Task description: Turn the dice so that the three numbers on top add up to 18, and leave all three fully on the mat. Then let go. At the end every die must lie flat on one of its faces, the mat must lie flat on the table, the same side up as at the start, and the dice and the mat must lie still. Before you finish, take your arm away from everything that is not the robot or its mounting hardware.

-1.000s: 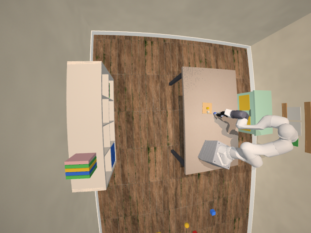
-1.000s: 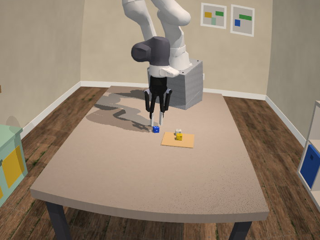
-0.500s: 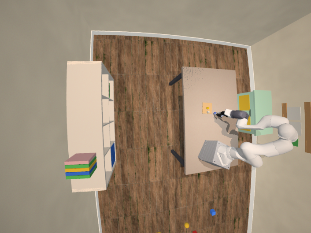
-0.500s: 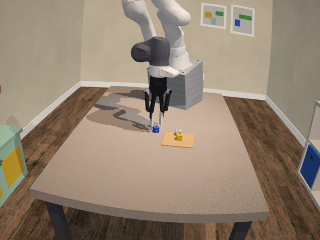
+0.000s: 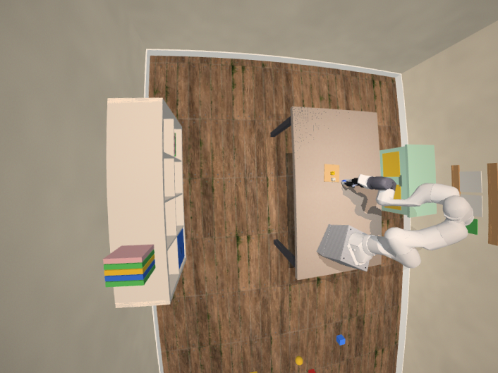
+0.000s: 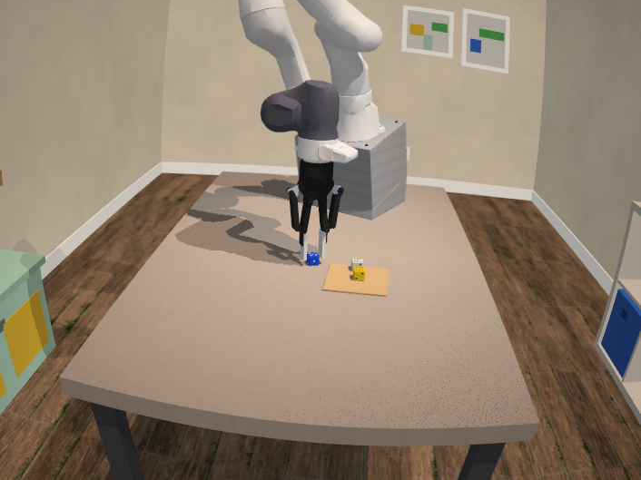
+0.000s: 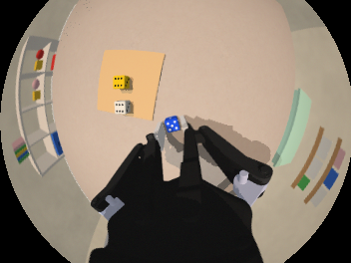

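Altogether two dice (image 5: 332, 173) (image 6: 359, 274) (image 7: 120, 82) on one mat (image 5: 327, 169) (image 6: 339, 284) (image 7: 142, 72), one blue die (image 6: 312, 259) (image 7: 173, 125) off it, one gripper (image 5: 345, 182) (image 6: 312, 257) (image 7: 172, 125) released

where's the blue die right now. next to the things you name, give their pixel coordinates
The blue die (image 6: 312, 259) (image 7: 173, 124) is off the mat (image 5: 327, 168) (image 6: 342, 286) (image 7: 142, 64); in the wrist view, it's beyond the mat's lower right corner, by the fingertips.
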Available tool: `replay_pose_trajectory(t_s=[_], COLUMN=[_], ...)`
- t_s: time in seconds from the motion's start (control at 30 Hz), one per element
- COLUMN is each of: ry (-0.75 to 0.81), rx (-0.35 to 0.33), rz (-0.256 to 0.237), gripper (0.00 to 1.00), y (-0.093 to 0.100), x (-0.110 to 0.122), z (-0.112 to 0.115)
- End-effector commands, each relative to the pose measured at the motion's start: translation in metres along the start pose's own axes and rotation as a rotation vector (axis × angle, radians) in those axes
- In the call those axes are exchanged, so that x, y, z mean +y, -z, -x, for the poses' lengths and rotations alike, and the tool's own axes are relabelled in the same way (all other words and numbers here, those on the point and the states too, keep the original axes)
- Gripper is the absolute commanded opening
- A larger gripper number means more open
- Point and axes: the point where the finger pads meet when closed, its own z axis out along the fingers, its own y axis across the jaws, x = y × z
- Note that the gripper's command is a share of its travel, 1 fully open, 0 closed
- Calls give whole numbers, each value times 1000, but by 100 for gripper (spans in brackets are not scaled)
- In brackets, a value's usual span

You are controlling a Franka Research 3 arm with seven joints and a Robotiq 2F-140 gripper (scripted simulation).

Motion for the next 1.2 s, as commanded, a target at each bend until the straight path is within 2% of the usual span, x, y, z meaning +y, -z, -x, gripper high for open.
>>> replay_pose_trajectory(t_s=[0.0,1.17], ry=[-13,-13], rx=[-4,-4], rz=[7,7], gripper=[25,25], y=[-7,-12], x=[2,2], z=[2,2])
